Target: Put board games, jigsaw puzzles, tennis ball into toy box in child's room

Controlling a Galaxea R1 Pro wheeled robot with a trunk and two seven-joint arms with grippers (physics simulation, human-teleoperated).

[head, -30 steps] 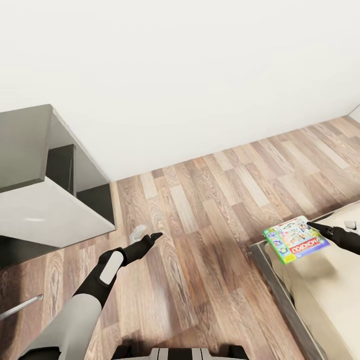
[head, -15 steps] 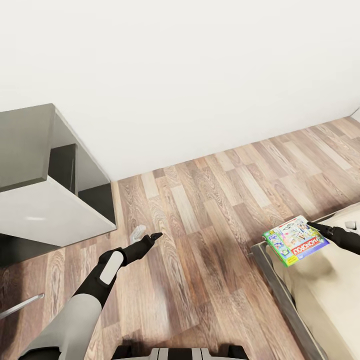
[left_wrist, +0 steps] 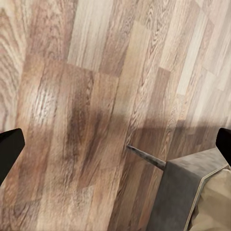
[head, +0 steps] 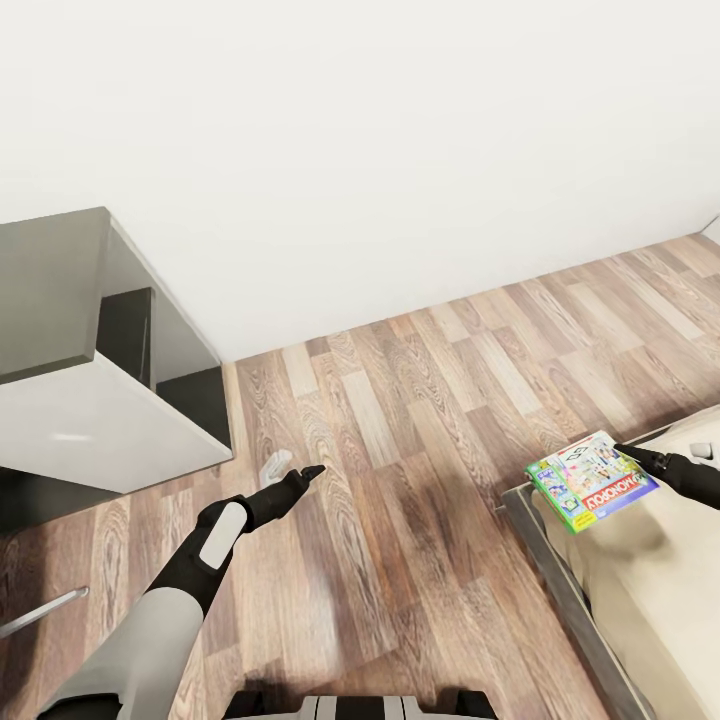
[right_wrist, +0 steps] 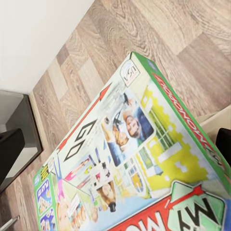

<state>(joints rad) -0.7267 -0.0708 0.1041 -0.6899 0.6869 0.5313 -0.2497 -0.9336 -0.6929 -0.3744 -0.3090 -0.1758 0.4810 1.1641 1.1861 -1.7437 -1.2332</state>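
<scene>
Your right gripper clamped on edge of green-edged board game, box lifted, tilted, above bed corner. Right wrist view adds lid detail: "GO" arrow, photographed faces, red logo, plus table wing beyond. Your left gripper hangs over wood floor, empty; left wrist view shows fingertips spread wide apart, bed frame corner below.

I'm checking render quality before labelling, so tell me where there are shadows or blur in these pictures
Head view: a soft shadow lies on the wood floor right of the left claw, edges crisp. Left wrist view: the floor darkens beside the bed corner. Right wrist view: the board game lid prints sharp, its near corner cut off by the frame.
</scene>
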